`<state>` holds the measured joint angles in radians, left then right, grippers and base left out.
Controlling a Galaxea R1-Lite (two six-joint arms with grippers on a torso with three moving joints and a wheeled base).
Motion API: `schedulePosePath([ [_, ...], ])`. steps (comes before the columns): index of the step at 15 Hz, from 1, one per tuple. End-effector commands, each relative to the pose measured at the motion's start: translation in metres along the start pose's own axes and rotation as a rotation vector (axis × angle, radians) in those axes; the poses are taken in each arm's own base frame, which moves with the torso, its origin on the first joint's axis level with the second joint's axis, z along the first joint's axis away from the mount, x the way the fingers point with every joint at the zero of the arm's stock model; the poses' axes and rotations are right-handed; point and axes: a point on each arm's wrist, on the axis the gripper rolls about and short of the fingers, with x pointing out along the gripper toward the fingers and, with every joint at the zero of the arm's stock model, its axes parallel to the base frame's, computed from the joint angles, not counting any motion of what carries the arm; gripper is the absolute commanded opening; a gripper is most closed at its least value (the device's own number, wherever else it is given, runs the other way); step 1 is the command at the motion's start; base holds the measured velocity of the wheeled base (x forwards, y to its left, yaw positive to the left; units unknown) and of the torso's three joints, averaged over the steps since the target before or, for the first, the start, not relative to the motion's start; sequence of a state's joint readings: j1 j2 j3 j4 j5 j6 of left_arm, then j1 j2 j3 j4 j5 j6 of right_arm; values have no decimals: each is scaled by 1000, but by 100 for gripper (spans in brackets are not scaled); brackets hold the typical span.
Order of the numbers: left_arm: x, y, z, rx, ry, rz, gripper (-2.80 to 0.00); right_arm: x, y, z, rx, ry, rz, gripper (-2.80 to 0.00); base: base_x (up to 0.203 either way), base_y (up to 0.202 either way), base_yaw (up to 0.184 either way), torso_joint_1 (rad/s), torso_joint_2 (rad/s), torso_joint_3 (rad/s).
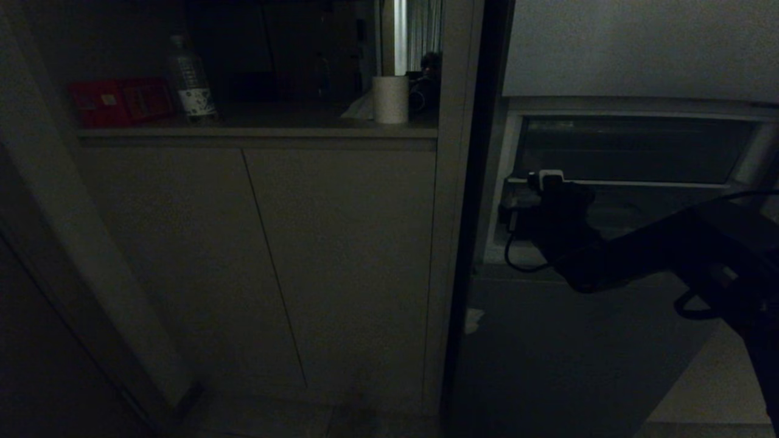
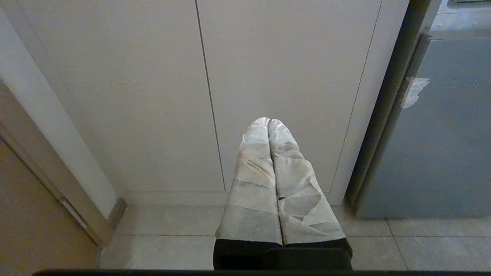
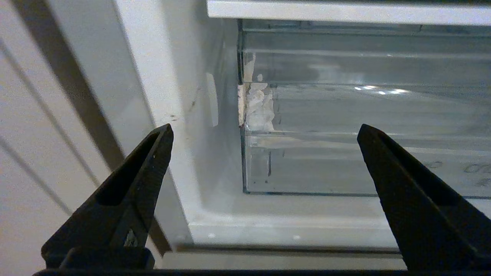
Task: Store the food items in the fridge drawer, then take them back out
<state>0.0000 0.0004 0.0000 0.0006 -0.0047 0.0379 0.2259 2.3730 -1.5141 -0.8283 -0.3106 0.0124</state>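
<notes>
Right gripper (image 3: 264, 130) spread wide — left gripper (image 2: 269, 122) pressed closed.

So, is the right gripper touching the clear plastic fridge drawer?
Apart: in the right wrist view the open right gripper is short of the clear plastic fridge drawer, fingertips against nothing.

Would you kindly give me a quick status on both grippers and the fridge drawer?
Right gripper open, empty, facing the fridge drawer. Left gripper shut, parked before the cabinet doors. Drawer closed; no food visible inside. Nothing blocking.
</notes>
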Motion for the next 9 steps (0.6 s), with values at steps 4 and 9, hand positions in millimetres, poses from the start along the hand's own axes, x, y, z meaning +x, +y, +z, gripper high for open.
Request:
schedulePosePath([
  [4, 0, 0, 0, 0, -1, -1, -280, 19, -3, -11, 10, -24, -42, 0, 0, 0, 0, 0, 0, 0],
  [9, 0, 0, 0, 0, 0, -1, -280, 25, -15, -9, 18, -36, -69, 0, 0, 0, 0, 0, 0, 0],
])
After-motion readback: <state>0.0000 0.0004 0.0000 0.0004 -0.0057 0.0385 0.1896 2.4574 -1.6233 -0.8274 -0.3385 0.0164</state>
